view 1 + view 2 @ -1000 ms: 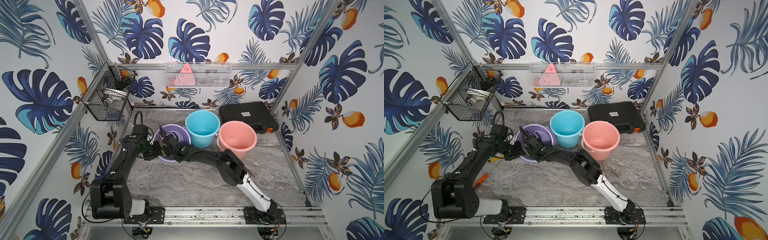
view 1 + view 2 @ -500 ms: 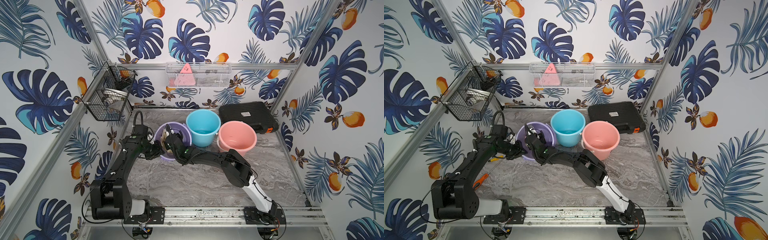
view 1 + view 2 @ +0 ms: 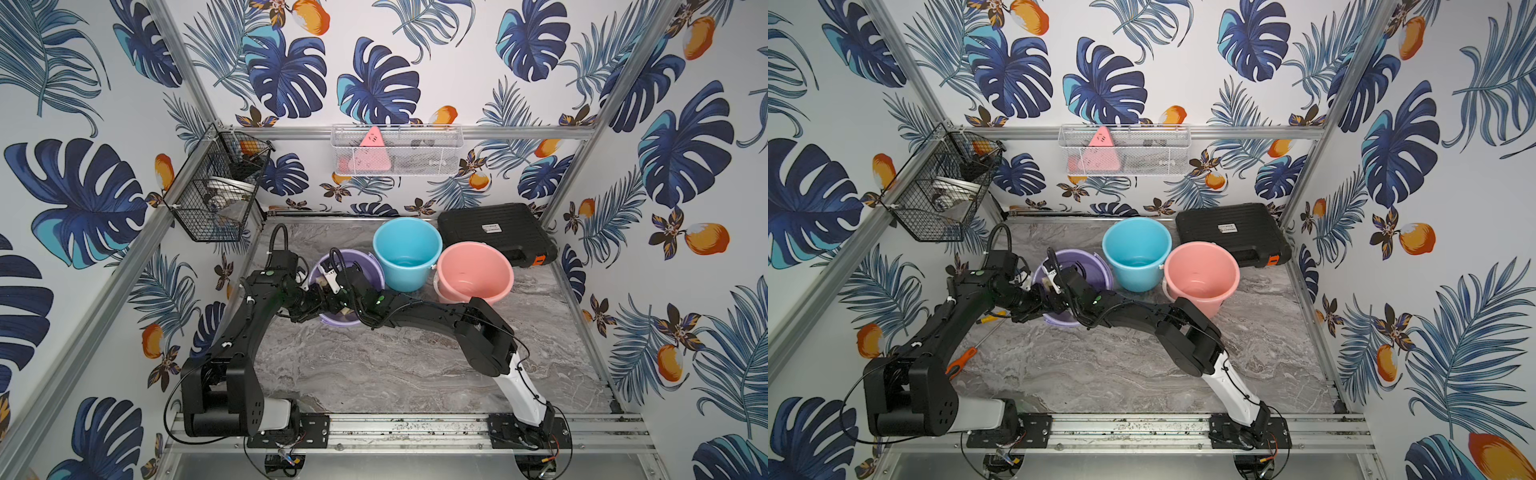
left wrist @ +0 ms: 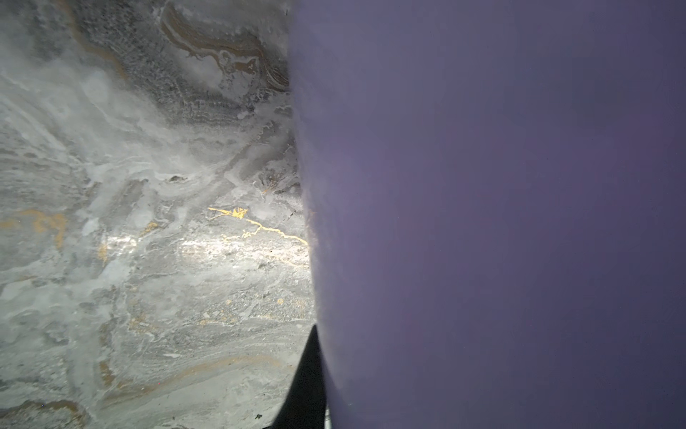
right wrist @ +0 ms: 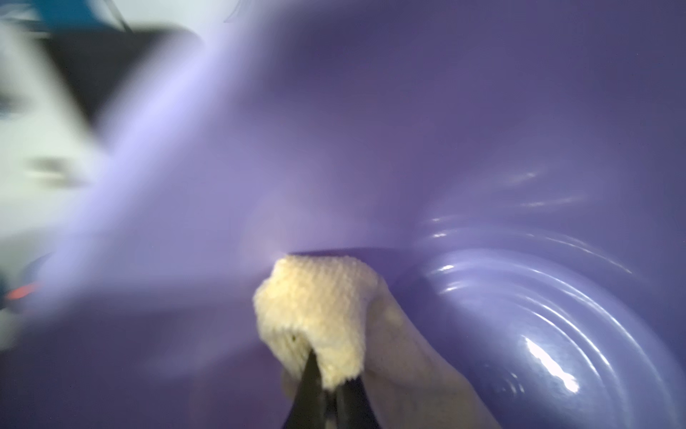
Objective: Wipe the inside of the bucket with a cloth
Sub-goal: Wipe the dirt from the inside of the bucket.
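Now right gripper [image 5: 323,371] pinches bunched cloth [image 5: 319,297] tight (soft, light, may slip); left gripper [image 4: 321,364] clamps bucket [image 3: 365,264] wall.

The left arm [image 3: 245,332] and right arm [image 3: 432,313] meet at the purple bucket [image 3: 370,268], beside a blue bucket [image 3: 409,274].

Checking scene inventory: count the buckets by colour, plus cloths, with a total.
purple bucket: 1
blue bucket: 1
pink bucket: 1
cloth: 1
Total: 4
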Controlling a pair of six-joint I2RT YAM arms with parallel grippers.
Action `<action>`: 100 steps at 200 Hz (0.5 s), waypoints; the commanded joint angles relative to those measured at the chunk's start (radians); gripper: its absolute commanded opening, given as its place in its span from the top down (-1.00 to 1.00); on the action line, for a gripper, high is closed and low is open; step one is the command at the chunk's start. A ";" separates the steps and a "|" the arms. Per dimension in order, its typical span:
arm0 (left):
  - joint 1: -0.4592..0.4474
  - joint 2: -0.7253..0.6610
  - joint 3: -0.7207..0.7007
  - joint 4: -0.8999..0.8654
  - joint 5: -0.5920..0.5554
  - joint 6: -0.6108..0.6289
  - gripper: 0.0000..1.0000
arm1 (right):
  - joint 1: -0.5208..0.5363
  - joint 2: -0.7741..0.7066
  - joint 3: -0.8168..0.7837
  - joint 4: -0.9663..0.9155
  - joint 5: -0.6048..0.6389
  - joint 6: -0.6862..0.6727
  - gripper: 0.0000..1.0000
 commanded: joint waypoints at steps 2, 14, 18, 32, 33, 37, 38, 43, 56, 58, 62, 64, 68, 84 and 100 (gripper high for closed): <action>-0.002 -0.001 0.015 0.002 -0.033 0.002 1.00 | 0.002 -0.038 0.005 0.038 -0.002 0.008 1.00; -0.002 -0.014 0.019 0.000 -0.058 -0.009 1.00 | 0.001 -0.030 0.043 0.023 0.104 -0.019 1.00; -0.001 -0.019 0.022 -0.004 -0.070 -0.012 1.00 | 0.003 -0.024 0.061 0.014 0.146 -0.029 1.00; -0.002 -0.039 0.029 -0.009 -0.102 -0.022 1.00 | 0.003 0.019 0.141 -0.020 0.300 -0.072 1.00; -0.001 -0.041 0.029 -0.010 -0.103 -0.022 1.00 | 0.004 0.022 0.145 -0.020 0.312 -0.076 1.00; -0.002 -0.047 0.029 -0.012 -0.111 -0.025 1.00 | 0.004 0.032 0.158 -0.015 0.348 -0.092 1.00; -0.002 -0.048 0.029 -0.013 -0.112 -0.025 1.00 | 0.004 0.034 0.162 -0.014 0.358 -0.095 1.00; -0.002 -0.054 0.028 -0.013 -0.122 -0.028 1.00 | 0.004 0.041 0.167 0.011 0.401 -0.119 1.00; -0.002 -0.065 0.031 -0.023 -0.157 -0.030 1.00 | 0.005 0.050 0.147 0.104 0.480 -0.183 1.00; -0.002 -0.066 0.031 -0.025 -0.164 -0.030 1.00 | 0.004 0.051 0.144 0.118 0.491 -0.192 1.00; -0.002 -0.071 0.032 -0.029 -0.178 -0.031 1.00 | 0.005 0.050 0.138 0.141 0.517 -0.210 1.00; -0.002 -0.075 0.031 -0.030 -0.185 -0.031 1.00 | 0.005 0.052 0.136 0.150 0.529 -0.218 1.00; -0.002 -0.081 0.029 -0.028 -0.199 -0.032 1.00 | 0.005 0.054 0.136 0.165 0.554 -0.234 1.00; -0.003 -0.101 0.019 -0.022 -0.243 -0.045 1.00 | 0.006 0.066 0.152 0.198 0.662 -0.288 1.00; -0.005 -0.118 0.019 -0.017 -0.296 -0.058 1.00 | 0.007 0.076 0.166 0.230 0.746 -0.366 1.00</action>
